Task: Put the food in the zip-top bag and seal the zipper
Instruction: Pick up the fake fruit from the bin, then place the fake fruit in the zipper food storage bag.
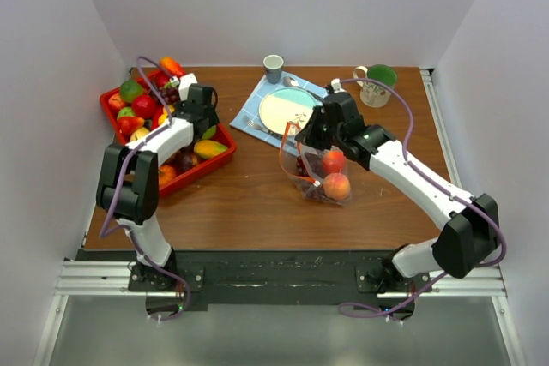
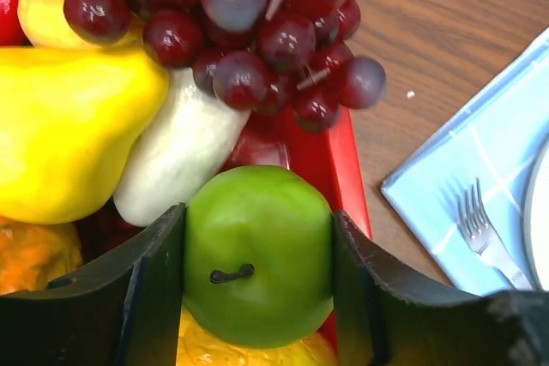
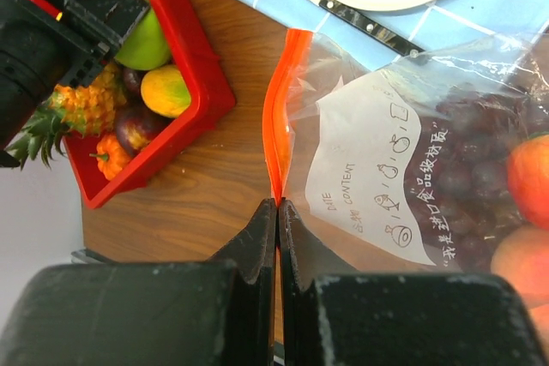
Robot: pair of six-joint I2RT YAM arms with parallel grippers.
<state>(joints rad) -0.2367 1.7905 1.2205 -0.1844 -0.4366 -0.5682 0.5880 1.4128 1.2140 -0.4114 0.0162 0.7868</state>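
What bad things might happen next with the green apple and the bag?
1. The left gripper squeezes the smooth, round green apple only at its sides, so it may pop out when lifted.
2. The right gripper pinches the zip-top bag by its zipper at one spot; the floppy mouth might sag, and the apple could miss it.

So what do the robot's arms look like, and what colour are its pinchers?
The left arm and the right arm are both made of white tubes with chunky black joints. A thin purple cable loops along each one. The left gripper and the right gripper have matte black, wedge-shaped fingers.
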